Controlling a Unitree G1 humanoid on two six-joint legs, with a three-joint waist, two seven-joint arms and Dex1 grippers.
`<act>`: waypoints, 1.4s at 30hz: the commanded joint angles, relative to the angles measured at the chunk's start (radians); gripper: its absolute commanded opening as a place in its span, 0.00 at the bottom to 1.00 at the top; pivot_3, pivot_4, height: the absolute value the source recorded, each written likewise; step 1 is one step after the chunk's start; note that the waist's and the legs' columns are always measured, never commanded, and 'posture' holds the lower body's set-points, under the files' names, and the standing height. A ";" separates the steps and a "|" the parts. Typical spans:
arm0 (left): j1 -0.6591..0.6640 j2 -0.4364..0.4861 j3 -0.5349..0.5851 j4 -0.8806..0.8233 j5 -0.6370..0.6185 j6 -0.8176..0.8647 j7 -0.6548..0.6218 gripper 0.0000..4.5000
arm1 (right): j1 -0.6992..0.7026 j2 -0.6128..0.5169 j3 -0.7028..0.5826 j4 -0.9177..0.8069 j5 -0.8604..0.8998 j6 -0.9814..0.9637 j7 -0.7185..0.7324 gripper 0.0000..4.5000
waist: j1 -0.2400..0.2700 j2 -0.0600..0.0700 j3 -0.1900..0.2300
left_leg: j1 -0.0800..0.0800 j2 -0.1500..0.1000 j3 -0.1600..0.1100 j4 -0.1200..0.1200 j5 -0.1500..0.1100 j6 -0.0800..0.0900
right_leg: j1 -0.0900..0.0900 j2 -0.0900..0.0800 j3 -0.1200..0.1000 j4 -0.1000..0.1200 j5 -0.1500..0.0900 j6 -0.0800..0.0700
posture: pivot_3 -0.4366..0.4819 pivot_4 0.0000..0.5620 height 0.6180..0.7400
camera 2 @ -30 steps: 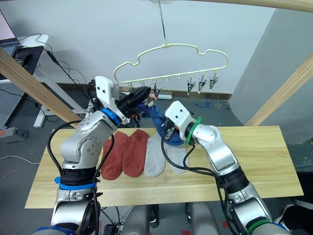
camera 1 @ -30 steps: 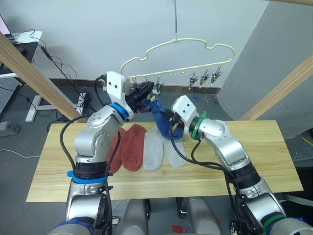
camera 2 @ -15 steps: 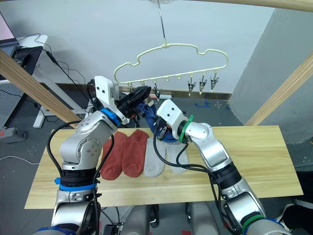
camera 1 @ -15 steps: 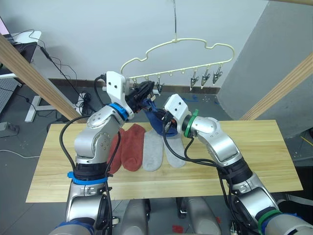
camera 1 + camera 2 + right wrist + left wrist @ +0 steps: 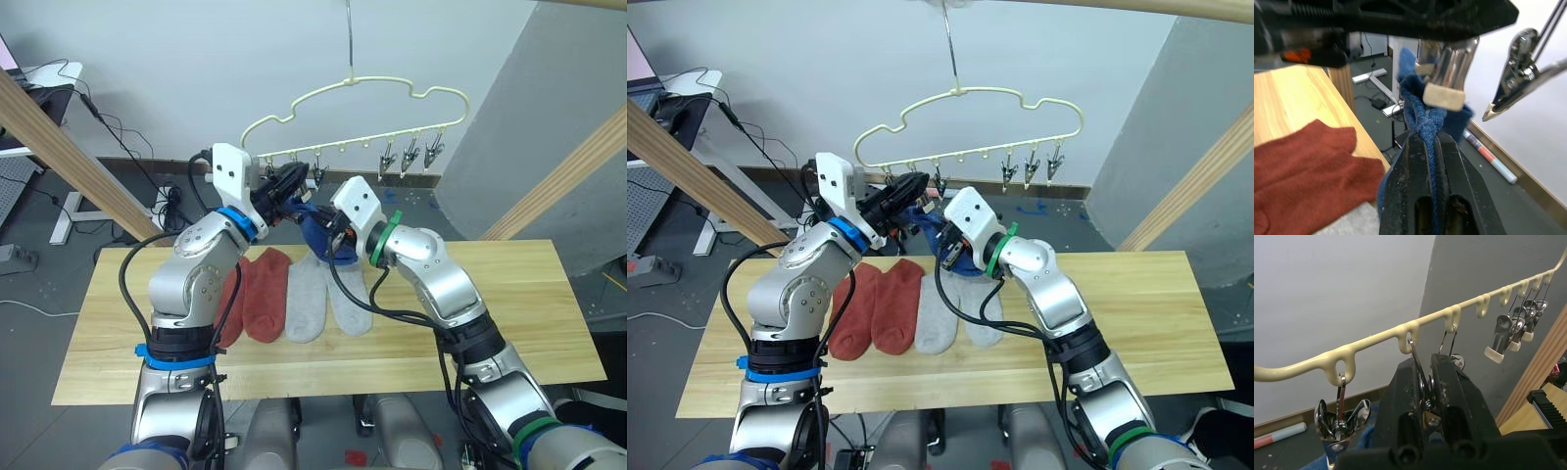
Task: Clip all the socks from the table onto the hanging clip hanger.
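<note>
Wooden table [image 5: 509,313] carries red and grey socks. My left tool [image 5: 1425,382] clenched on hanger clip [image 5: 1442,73], squeezing it; right tool [image 5: 1430,147] grasping blue sock [image 5: 1422,115] just under clip. Next I feed cuff in, let clip bite.

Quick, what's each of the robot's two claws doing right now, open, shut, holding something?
Left gripper: shut on a metal clip of the clip hanger.
Right gripper: shut on a blue sock.

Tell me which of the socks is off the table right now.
The blue sock, pinched in the right gripper and held up to a clip on the hanger. The red socks and grey socks lie flat on the table.
</note>
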 commanded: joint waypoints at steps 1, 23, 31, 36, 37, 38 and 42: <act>0.007 0.003 0.006 -0.048 -0.012 -0.008 -0.002 0.02 | -0.025 0.017 -0.025 -0.065 0.024 0.007 -0.014 0.00 | 0.000 0.000 0.000 | 0.000 0.000 0.000 0.000 0.000 0.000 | 0.000 0.000 0.000 0.000 0.000 0.000 | 0.34 0.58 1.00; 0.066 0.059 0.061 -0.131 -0.137 0.124 -0.014 0.79 | -0.031 0.028 -0.021 -0.042 0.019 -0.014 -0.019 0.00 | -0.002 0.000 0.000 | 0.000 0.000 0.000 0.000 0.000 0.000 | 0.000 0.000 0.000 0.000 0.000 0.000 | 0.35 0.57 1.00; 0.101 0.105 0.052 -0.160 -0.129 0.116 -0.018 0.79 | -0.016 0.037 -0.018 -0.047 0.036 -0.001 -0.004 0.05 | -0.001 0.000 0.000 | 0.000 0.000 0.000 0.000 0.000 0.000 | 0.000 0.000 0.000 0.000 0.000 0.000 | 0.36 0.57 1.00; 0.125 0.113 0.035 -0.177 -0.087 0.067 -0.016 0.80 | 0.000 0.024 -0.001 -0.064 0.026 0.006 0.003 0.39 | -0.001 0.000 0.000 | 0.000 0.000 0.000 0.000 0.000 0.000 | 0.000 0.000 0.000 0.000 0.000 0.000 | 0.36 0.57 1.00; 0.130 0.113 0.031 -0.179 -0.072 0.052 -0.013 0.80 | 0.004 0.017 0.003 -0.071 0.024 0.009 0.007 0.47 | -0.001 0.000 0.000 | 0.000 0.000 0.000 0.000 0.000 0.000 | 0.000 0.000 0.000 0.000 0.000 0.000 | 0.36 0.57 1.00; 0.135 0.113 0.025 -0.179 -0.051 0.025 -0.012 0.80 | 0.012 0.008 0.006 -0.083 0.024 0.015 0.012 0.55 | -0.001 0.000 0.000 | 0.000 0.000 0.000 0.000 0.000 0.000 | 0.000 0.000 0.000 0.000 0.000 0.000 | 0.36 0.57 1.00; 0.156 0.096 -0.005 -0.180 0.048 -0.072 0.030 0.80 | 0.059 -0.056 0.008 -0.165 0.031 0.044 0.046 0.55 | 0.001 0.000 0.000 | 0.000 0.000 0.000 0.000 0.000 0.000 | 0.000 0.000 0.000 0.000 0.000 0.000 | 0.36 0.57 1.00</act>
